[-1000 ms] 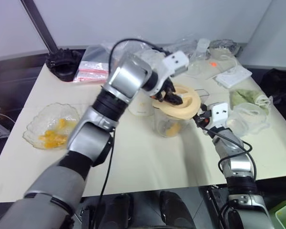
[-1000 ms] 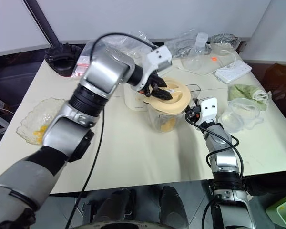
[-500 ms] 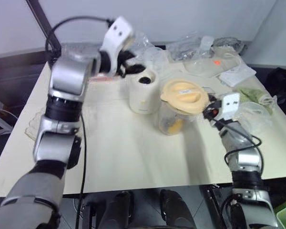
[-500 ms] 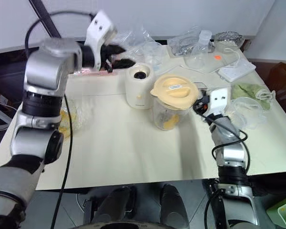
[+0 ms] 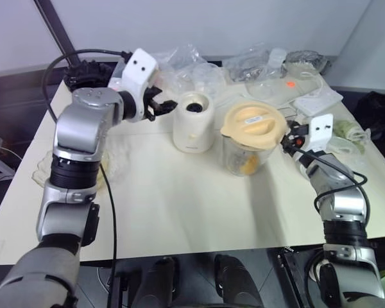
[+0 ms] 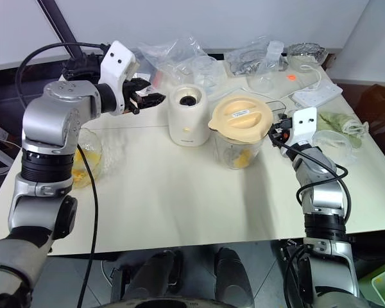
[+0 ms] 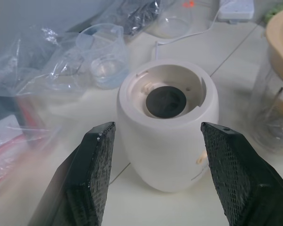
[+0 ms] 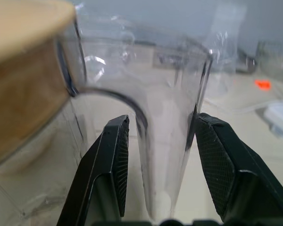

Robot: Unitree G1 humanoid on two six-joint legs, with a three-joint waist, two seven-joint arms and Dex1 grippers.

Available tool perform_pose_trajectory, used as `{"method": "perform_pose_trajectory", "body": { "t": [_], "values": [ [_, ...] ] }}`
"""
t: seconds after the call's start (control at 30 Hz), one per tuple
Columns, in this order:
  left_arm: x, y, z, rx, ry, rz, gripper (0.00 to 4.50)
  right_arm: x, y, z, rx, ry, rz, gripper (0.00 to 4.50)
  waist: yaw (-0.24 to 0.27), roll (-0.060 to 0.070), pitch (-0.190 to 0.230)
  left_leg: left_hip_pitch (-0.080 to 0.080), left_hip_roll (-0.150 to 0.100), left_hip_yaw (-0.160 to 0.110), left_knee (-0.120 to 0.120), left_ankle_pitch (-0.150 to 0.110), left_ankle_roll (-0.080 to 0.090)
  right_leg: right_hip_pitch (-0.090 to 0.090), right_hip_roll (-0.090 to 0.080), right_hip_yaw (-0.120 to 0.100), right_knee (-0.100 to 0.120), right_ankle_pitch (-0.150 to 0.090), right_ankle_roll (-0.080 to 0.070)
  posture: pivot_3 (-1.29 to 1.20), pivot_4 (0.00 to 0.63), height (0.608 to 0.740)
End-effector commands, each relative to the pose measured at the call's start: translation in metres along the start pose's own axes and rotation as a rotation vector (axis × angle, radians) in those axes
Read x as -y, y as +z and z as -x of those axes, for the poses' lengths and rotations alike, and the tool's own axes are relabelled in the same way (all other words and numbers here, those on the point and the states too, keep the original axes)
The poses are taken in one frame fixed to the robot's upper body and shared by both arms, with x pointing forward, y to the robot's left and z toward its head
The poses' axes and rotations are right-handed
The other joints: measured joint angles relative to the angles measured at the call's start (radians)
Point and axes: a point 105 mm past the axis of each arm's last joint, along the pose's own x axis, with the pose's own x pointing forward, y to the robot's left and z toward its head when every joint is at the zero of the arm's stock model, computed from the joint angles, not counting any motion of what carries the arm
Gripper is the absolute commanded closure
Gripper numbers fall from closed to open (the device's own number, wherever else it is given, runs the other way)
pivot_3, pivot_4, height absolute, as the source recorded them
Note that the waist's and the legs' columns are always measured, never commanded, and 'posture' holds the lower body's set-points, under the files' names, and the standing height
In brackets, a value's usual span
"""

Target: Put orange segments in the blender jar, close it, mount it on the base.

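Left gripper [image 7: 155, 174] has swung left off the lid [image 5: 253, 123], jaws apart; right gripper [image 8: 158, 165] has its open jaws around the blender jar [image 5: 247, 154] handle. Mounting on the base [image 5: 194, 122] remains.

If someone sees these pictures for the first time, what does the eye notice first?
First, the blender jar at the table's centre, closed by its cream lid, with orange pieces inside. The right gripper has its jaws around the jar's handle. Just left stands the base, and the left gripper hangs open facing it.
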Motion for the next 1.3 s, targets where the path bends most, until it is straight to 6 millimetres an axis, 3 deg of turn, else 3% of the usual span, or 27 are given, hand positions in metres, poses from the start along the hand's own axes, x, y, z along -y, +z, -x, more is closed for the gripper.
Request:
{"method": "perform_pose_trajectory", "body": {
  "t": [0.03,0.3,0.43,0.8,0.87,0.93,1.07,1.3],
  "values": [
    [-0.005,0.008,0.006,0.033,0.026,-0.014,1.51,0.001,0.011,-0.003,0.048,-0.002,-0.017,2.29,0.000,0.000,0.000,0.000,0.000,0.000,0.000,0.000,0.000,0.000,0.000,0.000,0.000,0.000,0.000,0.00,0.150,0.740],
    [-0.001,0.007,0.004,0.029,0.013,-0.027,1.51,0.002,0.012,-0.003,0.055,-0.006,-0.024,2.29,0.002,0.000,0.000,0.000,0.000,0.000,0.002,0.000,0.000,0.000,0.001,0.000,0.002,0.000,0.000,0.00,0.150,0.740],
    [-0.001,0.006,0.003,0.026,0.014,-0.031,1.45,0.002,0.011,-0.002,0.055,-0.009,-0.033,3.61,0.001,0.000,0.000,0.000,0.000,0.000,0.003,0.000,0.000,0.000,0.001,0.000,0.002,0.000,0.000,0.00,0.150,0.740],
    [0.003,0.003,0.010,0.008,-0.030,0.006,1.45,-0.003,0.021,-0.005,0.076,0.001,-0.042,3.64,-0.002,0.000,0.000,0.000,0.001,0.000,0.010,0.000,0.000,0.001,0.002,0.001,0.009,0.001,-0.001,0.00,0.150,0.740],
    [0.017,0.000,0.024,-0.016,-0.143,-0.006,1.45,-0.001,0.037,-0.007,0.108,-0.013,-0.059,3.64,-0.008,0.000,0.001,0.001,0.001,0.000,0.010,0.000,0.000,0.001,0.002,0.001,0.010,0.000,-0.001,0.00,0.150,0.740],
    [0.029,-0.001,0.051,-0.026,-0.276,-0.045,1.45,0.003,0.073,-0.013,0.169,-0.025,-0.060,3.64,-0.022,0.002,0.003,0.000,0.002,0.000,0.010,0.000,0.000,-0.001,0.002,0.002,0.011,0.000,-0.001,0.00,0.150,0.740],
    [0.038,-0.005,0.084,-0.042,-0.399,-0.071,1.45,0.009,0.121,-0.023,0.226,-0.050,-0.049,3.64,-0.027,0.004,0.007,-0.001,0.002,0.003,0.010,0.001,-0.001,-0.004,0.002,0.004,0.012,0.001,-0.002,0.00,0.150,0.740],
    [0.023,-0.018,0.100,-0.064,-0.366,-0.074,1.45,0.011,0.179,-0.043,0.241,-0.081,0.069,3.64,-0.019,0.002,0.008,-0.001,0.002,0.001,0.011,0.000,-0.001,-0.002,0.002,0.002,0.011,0.000,-0.003,0.00,0.150,0.740]
  ]
}}
